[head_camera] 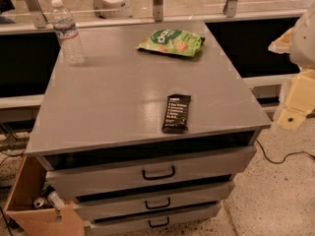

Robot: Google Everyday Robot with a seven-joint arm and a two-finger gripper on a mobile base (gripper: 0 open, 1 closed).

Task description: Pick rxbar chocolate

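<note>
The rxbar chocolate [176,113] is a small flat black wrapper with lines of white text. It lies flat near the front edge of the grey cabinet top [113,97], right of centre. My gripper [295,102] shows as cream-coloured parts at the right edge of the view, off the cabinet's right side and well apart from the bar. It holds nothing that I can see.
A green crinkled snack bag [171,42] lies at the back of the top. A clear water bottle [67,32] stands at the back left. Below are three drawers with black handles [158,173]. A cardboard box [34,205] sits on the floor at the lower left.
</note>
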